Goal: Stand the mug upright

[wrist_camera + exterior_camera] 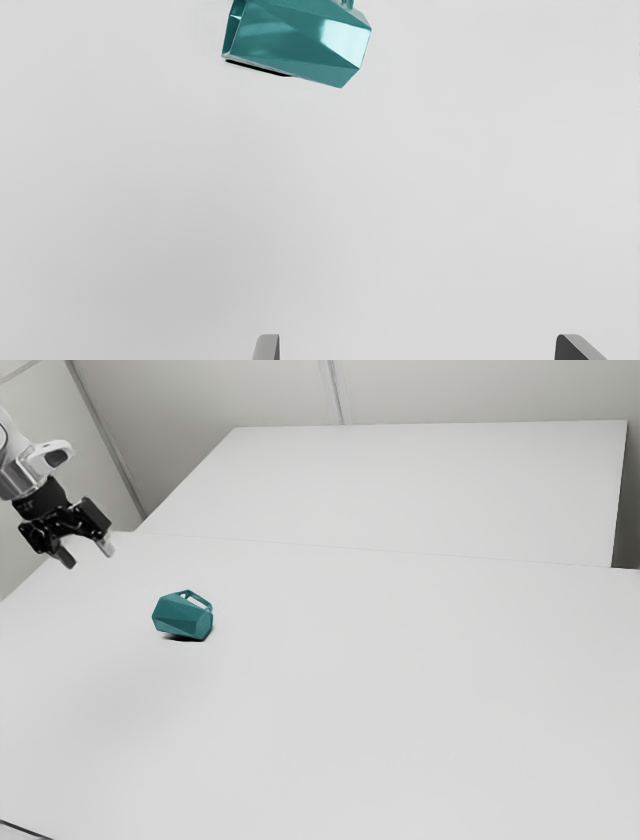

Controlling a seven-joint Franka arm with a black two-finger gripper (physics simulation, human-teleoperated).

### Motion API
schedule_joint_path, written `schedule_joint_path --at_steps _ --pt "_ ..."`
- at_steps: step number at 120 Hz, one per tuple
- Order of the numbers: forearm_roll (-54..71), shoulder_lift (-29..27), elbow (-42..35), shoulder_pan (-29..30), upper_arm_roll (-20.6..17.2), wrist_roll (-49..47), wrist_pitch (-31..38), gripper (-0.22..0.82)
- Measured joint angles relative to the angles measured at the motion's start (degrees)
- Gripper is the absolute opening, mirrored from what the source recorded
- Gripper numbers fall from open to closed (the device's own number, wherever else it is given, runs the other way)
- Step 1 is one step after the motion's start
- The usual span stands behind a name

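A teal faceted mug (pixel 182 616) lies on its side on the white table, its handle on the upper side in the exterior view. My gripper (pixel 88 556) hangs above the table at the exterior view's upper left, apart from the mug. In the wrist view the mug (pixel 300 42) shows its side, part of its open mouth and a bit of the handle. Both fingertips of my gripper (pixel 417 345) stand wide apart with nothing between them; the gripper is open.
The white table (pixel 380 690) extends widely around the mug. Behind it is another large white surface (pixel 420 490), with pale walls beyond. A dark edge line crosses the exterior view's lower left corner.
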Motion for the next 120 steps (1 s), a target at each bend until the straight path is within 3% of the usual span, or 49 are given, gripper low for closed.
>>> schedule_joint_path --at_steps 55,120 --pt "-12.79 9.63 -0.53 10.74 0.21 19.38 6.46 0.6" --pt "-24.68 24.94 9.15 13.45 0.29 35.57 6.57 0.59"
